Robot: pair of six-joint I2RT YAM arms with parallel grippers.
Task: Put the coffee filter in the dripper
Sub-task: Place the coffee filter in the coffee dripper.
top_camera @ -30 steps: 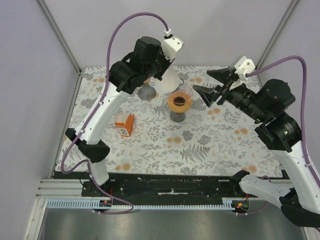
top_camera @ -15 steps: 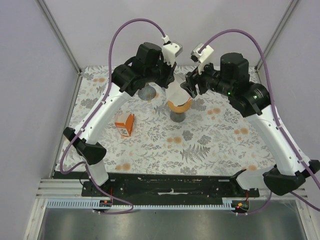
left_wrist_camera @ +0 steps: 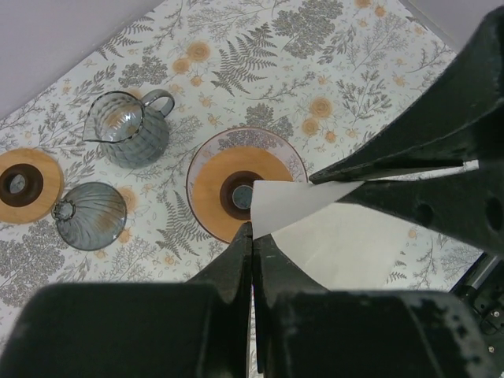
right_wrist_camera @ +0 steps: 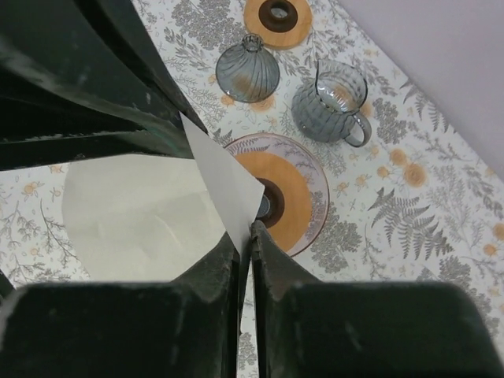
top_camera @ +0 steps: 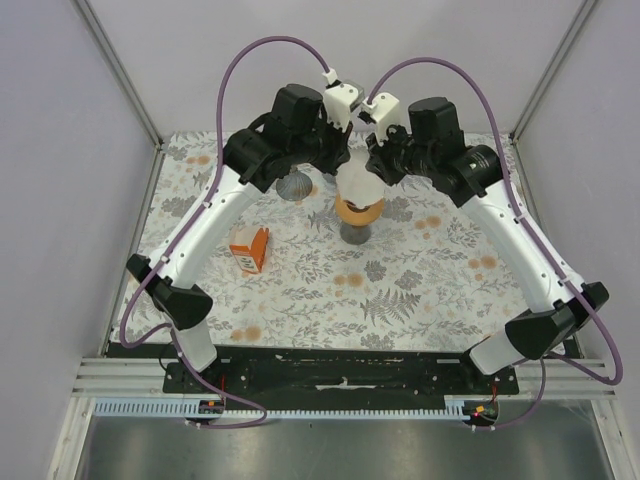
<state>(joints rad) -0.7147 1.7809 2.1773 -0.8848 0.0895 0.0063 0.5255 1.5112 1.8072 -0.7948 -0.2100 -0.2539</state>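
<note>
The coffee filter (top_camera: 358, 186), a thin white paper cone, hangs just above the orange dripper (top_camera: 359, 211) at the middle back of the table. My left gripper (left_wrist_camera: 252, 230) is shut on one edge of the coffee filter (left_wrist_camera: 335, 236). From the other side, my right gripper (right_wrist_camera: 250, 228) is shut on the opposite layer of the coffee filter (right_wrist_camera: 138, 213), so the paper is pinched between both. The dripper (left_wrist_camera: 211, 189) shows its dark centre hole right under the paper's tip. In the top view the two wrists meet over the dripper and hide their fingertips.
A clear glass jug (left_wrist_camera: 134, 130), a dark ribbed cone (left_wrist_camera: 89, 214) and a wooden ring (left_wrist_camera: 20, 183) stand behind the dripper. An orange-and-white packet (top_camera: 250, 248) lies to the left on the floral cloth.
My right arm has swung in from the right to the filter and its jaws have closed on the paper. The left arm has held the filter nearly still above the dripper.
</note>
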